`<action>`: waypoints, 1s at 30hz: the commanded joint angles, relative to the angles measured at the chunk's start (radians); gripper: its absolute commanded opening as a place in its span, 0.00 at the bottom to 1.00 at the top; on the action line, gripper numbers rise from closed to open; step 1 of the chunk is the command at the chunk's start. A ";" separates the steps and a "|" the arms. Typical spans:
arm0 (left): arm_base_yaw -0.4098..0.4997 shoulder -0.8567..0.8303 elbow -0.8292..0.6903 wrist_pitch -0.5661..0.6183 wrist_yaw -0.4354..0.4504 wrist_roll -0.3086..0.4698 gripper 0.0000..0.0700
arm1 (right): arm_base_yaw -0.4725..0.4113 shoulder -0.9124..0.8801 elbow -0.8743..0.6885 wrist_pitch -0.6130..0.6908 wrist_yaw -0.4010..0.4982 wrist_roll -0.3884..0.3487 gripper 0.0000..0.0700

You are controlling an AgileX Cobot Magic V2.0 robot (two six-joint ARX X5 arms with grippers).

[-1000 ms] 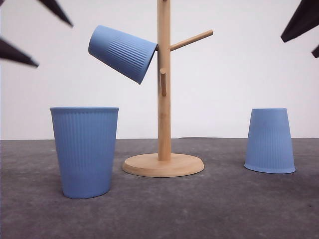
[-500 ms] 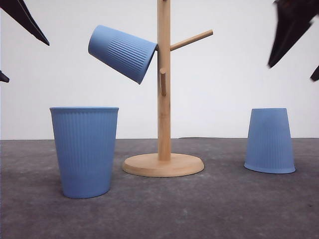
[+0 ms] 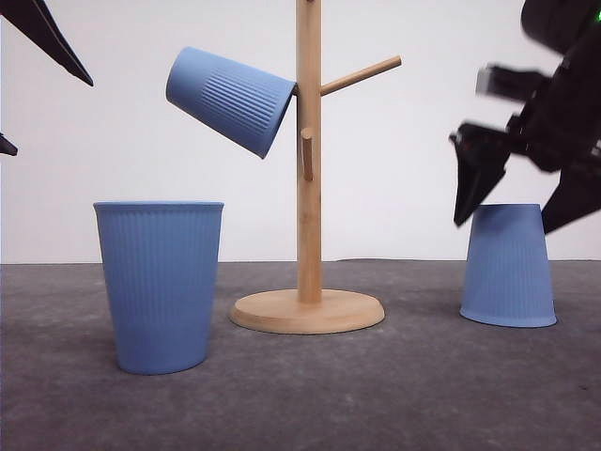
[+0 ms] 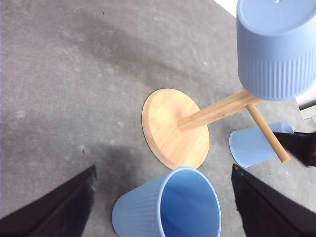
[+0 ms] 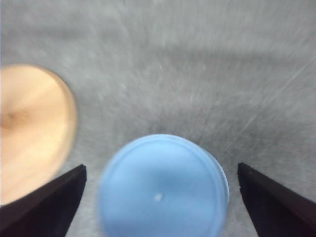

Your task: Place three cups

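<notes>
Stand [image 3: 308, 188] between upright cup [image 3: 161, 285] and inverted cup [image 3: 508, 266].

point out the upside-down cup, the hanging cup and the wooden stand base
upside-down cup [image 3: 508, 268], front view, ribbed side wall
hanging cup [image 3: 230, 100], front view, ribbed side
wooden stand base [image 3: 307, 311], front view, top of the round disc

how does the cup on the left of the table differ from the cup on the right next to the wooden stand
The left cup stands upright with its mouth open upward; the right cup sits upside down on its rim, flat base up. The left cup is nearer the front camera and looks larger; the right cup sits farther back. The open right gripper straddles the right cup's top; nothing grips the left cup. Both are light blue, ribbed, and rest on the table.
</notes>
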 commanded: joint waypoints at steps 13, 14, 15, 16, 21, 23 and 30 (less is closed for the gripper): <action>-0.003 0.005 0.005 0.012 -0.029 0.002 0.72 | -0.011 -0.147 0.019 -0.089 -0.097 0.020 0.43; -0.003 0.005 0.005 0.012 -0.029 0.002 0.72 | -0.018 -0.179 0.020 -0.102 -0.122 0.036 0.43; -0.003 0.005 0.005 0.011 -0.029 0.002 0.72 | -0.029 -0.213 0.021 -0.112 -0.158 0.060 0.43; -0.003 0.005 0.005 0.011 -0.029 0.001 0.72 | -0.044 -0.245 0.021 -0.117 -0.204 0.086 0.43; -0.003 0.005 0.005 0.011 -0.029 0.001 0.72 | -0.155 -0.380 0.034 -0.117 -0.455 0.211 0.43; -0.003 0.005 0.005 0.014 -0.029 0.001 0.72 | -0.201 -0.400 0.053 -0.108 -0.527 0.236 0.43; -0.003 0.005 0.005 0.019 -0.029 0.001 0.72 | -0.279 -0.377 0.081 0.142 -0.642 0.402 0.43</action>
